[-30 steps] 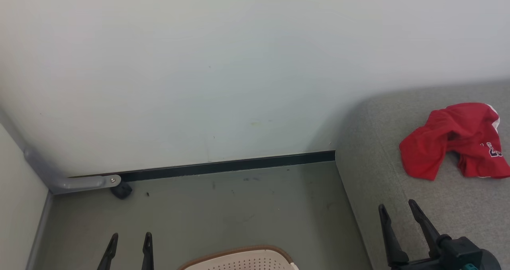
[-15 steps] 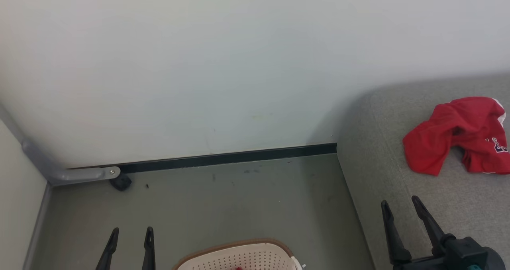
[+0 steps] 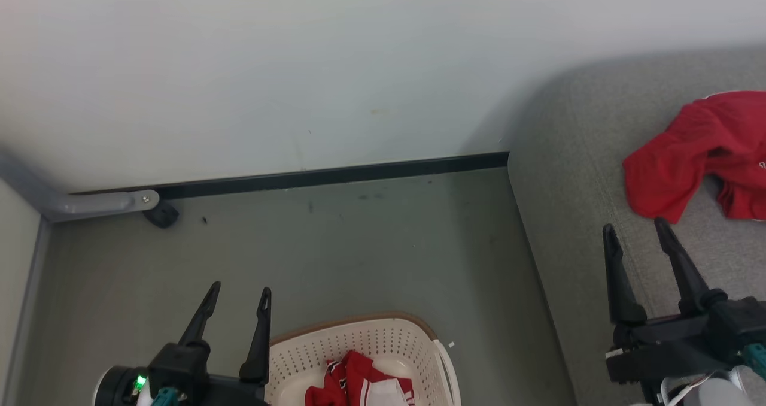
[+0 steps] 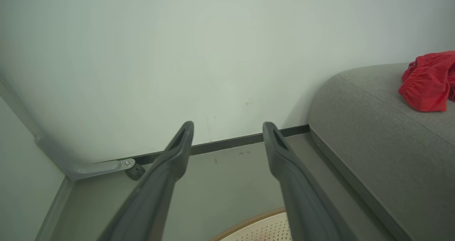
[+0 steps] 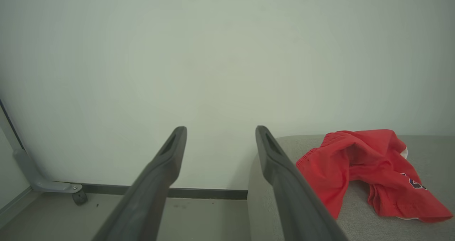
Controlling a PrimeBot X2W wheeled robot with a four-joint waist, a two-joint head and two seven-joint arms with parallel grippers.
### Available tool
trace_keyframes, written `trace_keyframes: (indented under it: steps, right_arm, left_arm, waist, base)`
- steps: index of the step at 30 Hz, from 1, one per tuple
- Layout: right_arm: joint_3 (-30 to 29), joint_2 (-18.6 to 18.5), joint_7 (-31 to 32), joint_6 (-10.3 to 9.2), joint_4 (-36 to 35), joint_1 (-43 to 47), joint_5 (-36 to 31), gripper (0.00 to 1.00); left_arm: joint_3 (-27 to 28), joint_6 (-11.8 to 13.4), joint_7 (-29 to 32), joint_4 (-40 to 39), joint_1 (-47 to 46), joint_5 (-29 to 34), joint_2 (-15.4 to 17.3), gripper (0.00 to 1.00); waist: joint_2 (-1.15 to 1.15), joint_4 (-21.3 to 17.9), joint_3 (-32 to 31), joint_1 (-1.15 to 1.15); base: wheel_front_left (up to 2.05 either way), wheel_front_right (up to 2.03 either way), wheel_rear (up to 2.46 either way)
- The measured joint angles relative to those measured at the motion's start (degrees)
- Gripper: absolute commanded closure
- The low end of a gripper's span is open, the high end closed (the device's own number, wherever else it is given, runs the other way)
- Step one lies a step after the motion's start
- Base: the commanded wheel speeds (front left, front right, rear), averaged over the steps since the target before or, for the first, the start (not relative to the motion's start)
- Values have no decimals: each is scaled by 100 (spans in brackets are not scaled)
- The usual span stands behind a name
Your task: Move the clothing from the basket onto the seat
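Clothing (image 3: 354, 381): one red-and-white heap in the basket (image 3: 371, 337) on the floor (image 3: 359, 250); another red garment (image 3: 679, 160) (crumpled) lies on the seat (image 3: 562, 226). Left gripper (image 3: 239, 291) beside the basket, right gripper (image 3: 634, 226) over the seat: jaws spread wide, holding nothing.

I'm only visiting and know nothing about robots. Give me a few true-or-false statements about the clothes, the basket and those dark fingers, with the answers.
1. A red garment lies on the grey seat. True.
2. The basket is empty. False: red and white clothing lies in it.
3. The left arm's fingers are clamped on cloth. False: they stand apart and hold nothing.
4. The basket stands on the floor, to the left of the seat. True.
5. The right arm's fingers are spread and hold nothing. True.
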Motion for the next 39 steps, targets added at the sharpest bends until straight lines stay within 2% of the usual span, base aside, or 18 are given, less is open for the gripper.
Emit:
trace_keyframes:
  steps: [19,27,39]
  right_arm:
    - [-415,-168,0,11,-278,-1723,0,0]
    - [-456,-224,2,47,-415,-2375,-9,0]
    - [-654,-320,2,69,-559,-3153,-10,0]
  left_arm:
    - [-660,-490,520,1415,-1466,426,-99,0]
    - [-694,-557,704,2145,-1883,491,-89,0]
    - [-817,-650,676,2760,-2598,695,-187,0]
  waist:
    - [1,-174,1656,1]
    - [0,-246,2342,1]
    - [0,-318,3362,1]
  base:
    - [0,0,0]
    - [0,0,0]
    - [0,0,0]
